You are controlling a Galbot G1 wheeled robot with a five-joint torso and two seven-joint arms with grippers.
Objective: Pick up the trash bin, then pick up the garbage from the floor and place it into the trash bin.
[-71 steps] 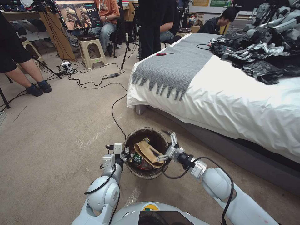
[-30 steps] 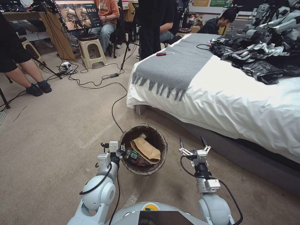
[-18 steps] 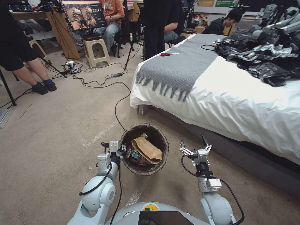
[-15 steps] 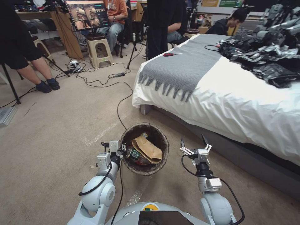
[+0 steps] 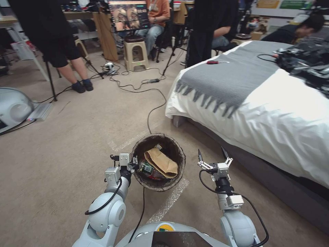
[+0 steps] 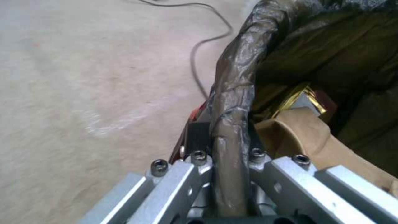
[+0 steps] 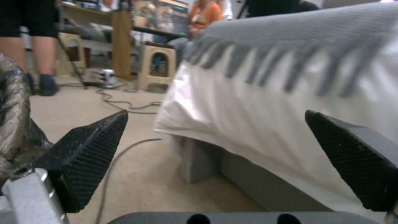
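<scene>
The trash bin [image 5: 173,178], a round bucket lined with a dark brown bag, hangs just in front of me in the head view. My left gripper [image 5: 134,166] is shut on its rim [image 6: 232,102], with the bag-wrapped edge running between the jaws in the left wrist view. Inside the bin lies garbage: a brown paper bag [image 5: 161,163], a green-labelled item [image 5: 147,168] and a gold wrapper [image 6: 300,98]. My right gripper [image 5: 211,157] stands open to the right of the bin, its black fingers [image 7: 89,152] spread wide with nothing between them.
A bed [image 5: 274,113] with a white sheet and grey fringed runner [image 5: 236,73] stands to the right. A black cable [image 5: 150,113] runs across the carpet behind the bin. Stools, a monitor stand and people sit at the back; a white device [image 5: 12,108] lies far left.
My right gripper drew back out of the bin and now stands open beside it. The whole head view has since shifted, so the camera turned left; the left gripper kept its hold on the rim.
</scene>
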